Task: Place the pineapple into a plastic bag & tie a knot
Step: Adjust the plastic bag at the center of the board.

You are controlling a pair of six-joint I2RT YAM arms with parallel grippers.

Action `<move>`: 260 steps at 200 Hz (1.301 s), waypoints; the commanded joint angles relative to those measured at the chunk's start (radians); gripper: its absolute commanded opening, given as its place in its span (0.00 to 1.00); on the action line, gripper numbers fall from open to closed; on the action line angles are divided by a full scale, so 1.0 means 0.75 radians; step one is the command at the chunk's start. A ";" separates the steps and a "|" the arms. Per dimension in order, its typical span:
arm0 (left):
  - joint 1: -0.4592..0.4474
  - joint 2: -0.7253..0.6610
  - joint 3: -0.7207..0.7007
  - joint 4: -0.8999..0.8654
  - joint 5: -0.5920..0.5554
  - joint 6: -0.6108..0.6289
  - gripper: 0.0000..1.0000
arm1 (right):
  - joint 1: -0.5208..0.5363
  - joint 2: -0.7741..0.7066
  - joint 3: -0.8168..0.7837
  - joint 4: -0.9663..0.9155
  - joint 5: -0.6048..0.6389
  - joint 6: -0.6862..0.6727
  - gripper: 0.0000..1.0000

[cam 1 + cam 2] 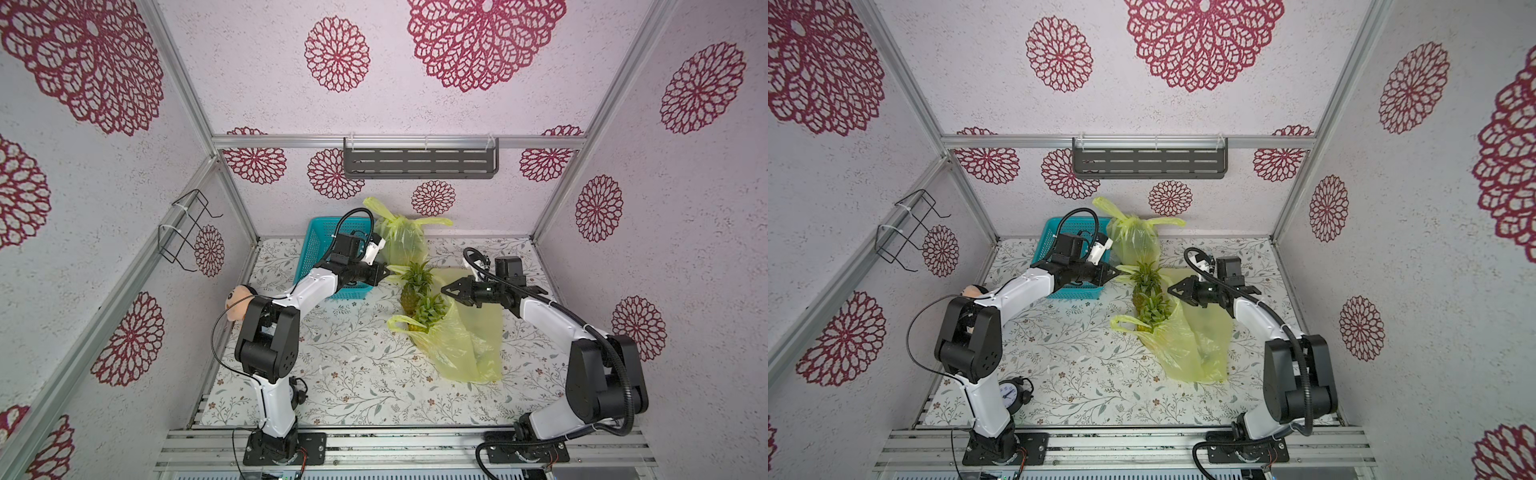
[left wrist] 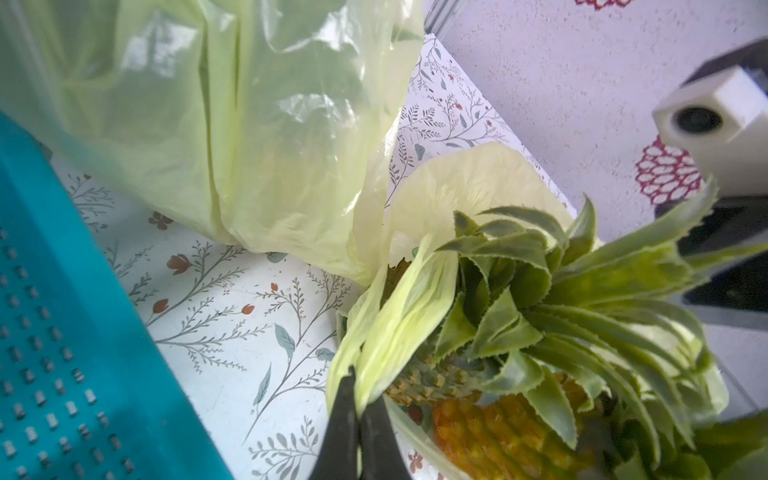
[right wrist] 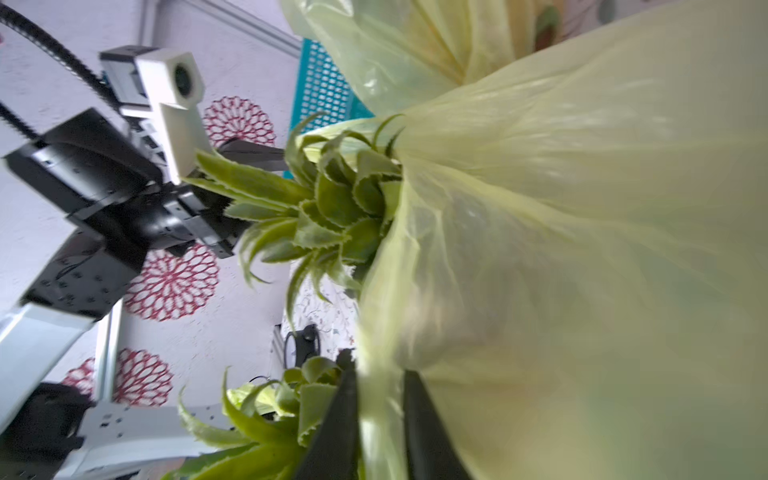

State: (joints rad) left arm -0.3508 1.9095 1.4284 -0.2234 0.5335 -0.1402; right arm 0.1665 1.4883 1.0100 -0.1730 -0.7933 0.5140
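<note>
A yellow plastic bag (image 1: pixel 465 345) (image 1: pixel 1200 345) lies on the flowered table. One pineapple (image 1: pixel 428 316) (image 1: pixel 1154 311) sits in its mouth, crown out. A second pineapple (image 1: pixel 413 286) (image 1: pixel 1144 282) lies just behind it. My left gripper (image 1: pixel 386 272) (image 1: pixel 1117 272) (image 2: pixel 357 399) is shut on a bag handle strip (image 2: pixel 399 324) beside the far crown (image 2: pixel 540 291). On the other side of the pineapples is my right gripper (image 1: pixel 446 291) (image 1: pixel 1173 291) (image 3: pixel 382 415). Its jaws stand apart with bag film (image 3: pixel 582 249) between them.
A second yellow bag (image 1: pixel 399 237) with its top bunched stands at the back, next to a teal basket (image 1: pixel 320 232) under my left arm. An alarm clock (image 1: pixel 1011 392) and a plush toy (image 1: pixel 237 303) sit by the left arm's base. A grey shelf (image 1: pixel 419 162) hangs on the back wall.
</note>
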 commanded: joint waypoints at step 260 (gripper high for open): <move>-0.080 -0.754 -0.668 -0.058 -0.131 -0.227 0.00 | 0.267 -0.139 -0.160 0.149 0.598 0.136 0.35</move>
State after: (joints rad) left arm -0.4038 1.3991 0.9485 -0.2634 0.4309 -0.2836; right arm 0.3927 1.3300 0.8047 -0.1299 -0.3676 0.7216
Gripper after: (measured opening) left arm 0.041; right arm 0.345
